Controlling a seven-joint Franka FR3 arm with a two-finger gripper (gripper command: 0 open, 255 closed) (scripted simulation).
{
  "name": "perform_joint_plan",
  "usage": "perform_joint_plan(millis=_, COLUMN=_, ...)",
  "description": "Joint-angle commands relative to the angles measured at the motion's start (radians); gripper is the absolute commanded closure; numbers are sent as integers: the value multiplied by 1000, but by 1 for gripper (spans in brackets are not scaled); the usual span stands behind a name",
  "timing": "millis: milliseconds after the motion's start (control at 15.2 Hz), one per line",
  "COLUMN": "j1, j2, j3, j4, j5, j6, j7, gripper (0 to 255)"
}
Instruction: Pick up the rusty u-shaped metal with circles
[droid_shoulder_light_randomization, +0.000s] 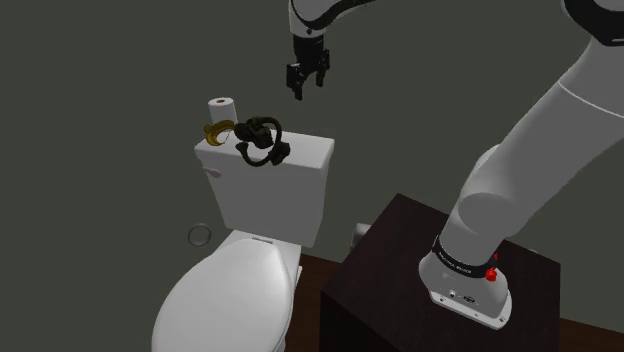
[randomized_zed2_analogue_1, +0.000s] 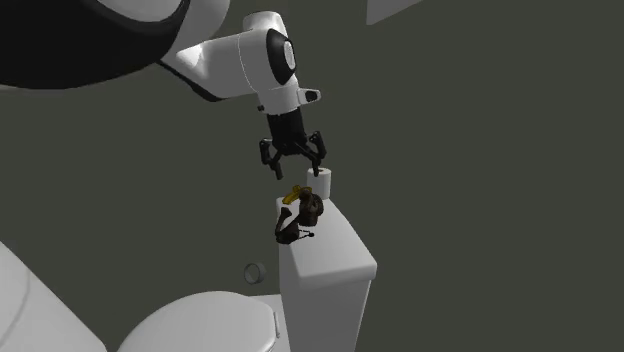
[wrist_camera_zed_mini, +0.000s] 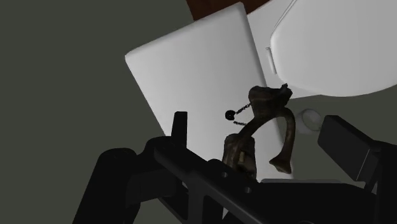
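Note:
The rusty brown U-shaped metal piece lies on the white toilet tank lid, with a thin chain and a small black ball beside it. In the shoulder view it is the dark looped piece near the lid's middle. It is also in the second exterior view. My black gripper hangs open well above the lid, up and to the right of the piece in the shoulder view. The gripper is spread and touches nothing. Seen from the wrist, the piece shows in the gap between the gripper's fingers.
A golden-brown curved object and a white paper roll stand at the lid's left end. Below are the toilet seat and a small ring by the wall. My dark stand is at the lower right.

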Motion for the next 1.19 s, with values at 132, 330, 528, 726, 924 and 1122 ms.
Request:
perform_joint_plan(millis=132, j1=0, j2=169, j3=17, j4=118, j5=-45, j6=20, j7=28, gripper=0)
perform_joint_plan(millis=330, j1=5, j2=294, j3=24, j4=220, j5=-81, j6=20, j7=46, gripper=0)
perform_joint_plan(millis=528, j1=13, j2=422, j3=26, j4=336, j5=-116, j6=9, j7=60, gripper=0)
perform_joint_plan(millis=726, j1=25, j2=555, j3=24, j4=468, j5=-149, j6=-14, j7=68, gripper=0)
perform_joint_plan(millis=924, j1=37, j2=672, j3=18, j4=596, j5=-172, j6=-43, j7=68, gripper=0)
perform_joint_plan(millis=1122, j1=37, j2=680, j3=17, j4=567, j5=-176, j6=-8, j7=79, gripper=0)
